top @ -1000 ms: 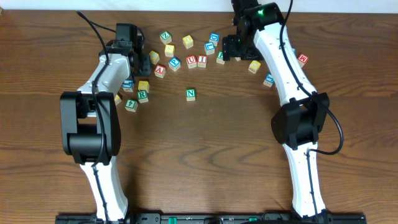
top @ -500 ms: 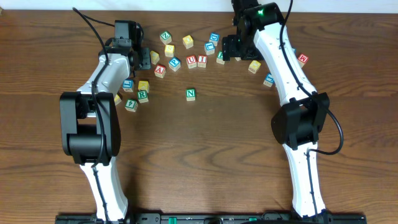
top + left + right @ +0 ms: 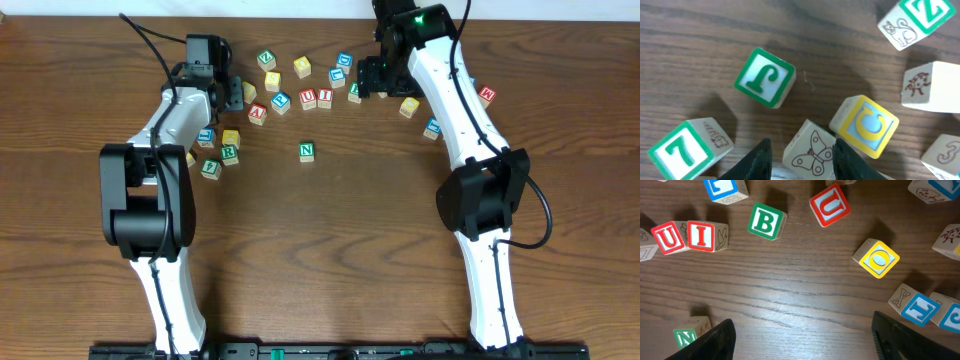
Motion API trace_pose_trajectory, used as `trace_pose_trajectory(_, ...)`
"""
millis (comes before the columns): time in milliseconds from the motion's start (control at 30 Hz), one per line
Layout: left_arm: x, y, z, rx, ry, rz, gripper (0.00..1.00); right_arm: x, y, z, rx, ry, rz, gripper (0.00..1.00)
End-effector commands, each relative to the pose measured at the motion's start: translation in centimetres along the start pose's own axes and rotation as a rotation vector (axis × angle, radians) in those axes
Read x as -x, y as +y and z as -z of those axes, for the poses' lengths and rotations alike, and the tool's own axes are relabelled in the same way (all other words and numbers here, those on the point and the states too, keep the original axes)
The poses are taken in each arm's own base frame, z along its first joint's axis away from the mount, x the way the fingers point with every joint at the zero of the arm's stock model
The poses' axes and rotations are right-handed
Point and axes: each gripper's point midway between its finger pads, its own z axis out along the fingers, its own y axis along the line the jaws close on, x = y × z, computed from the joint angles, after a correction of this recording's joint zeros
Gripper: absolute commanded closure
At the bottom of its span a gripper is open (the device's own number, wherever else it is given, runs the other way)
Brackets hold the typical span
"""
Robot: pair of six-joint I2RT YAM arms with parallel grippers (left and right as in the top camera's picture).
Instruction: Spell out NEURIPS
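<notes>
Dark grained tabletop (image 3: 320, 250), small square wooden cubes (image 3: 306, 151)

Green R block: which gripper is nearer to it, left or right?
Left. The left gripper sits just beyond the green R block, farther up the table; the right gripper is far across, past the red I block.

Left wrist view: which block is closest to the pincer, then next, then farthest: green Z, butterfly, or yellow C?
1. Butterfly block, between the tips of the left pincer, at the bottom.
2. Yellow C block, just up and to the right.
3. Green Z block, far off in the top right corner.
</notes>
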Motion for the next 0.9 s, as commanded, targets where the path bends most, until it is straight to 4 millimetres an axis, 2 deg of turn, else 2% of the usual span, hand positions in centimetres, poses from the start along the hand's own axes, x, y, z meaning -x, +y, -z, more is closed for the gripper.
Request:
trace_pose_trajectory(0,-2.0,0.0,-1.7,0.008,0.057,-0.01,0.6,0.4,0.2,2.6,0.006,-0.048,0.006,0.18)
trace_pose_trajectory(100,-2.3,0.1,-2.0,0.009,0.065,-0.01,0.58,0.4,0.2,2.6,0.006,-0.048,0.006,0.18)
trace_pose_trajectory(233,-2.7,0.1,-2.4,0.01,0.077,-0.01,0.5,0.4,0.2,2.6,0.006,-0.047,0.006,0.18)
trace_pose_trajectory(867,-2.8,-1.5,-2.9,-0.007,0.069,-0.036,0.48,0.4,0.2,2.6,0.006,-0.046,0.006,0.18)
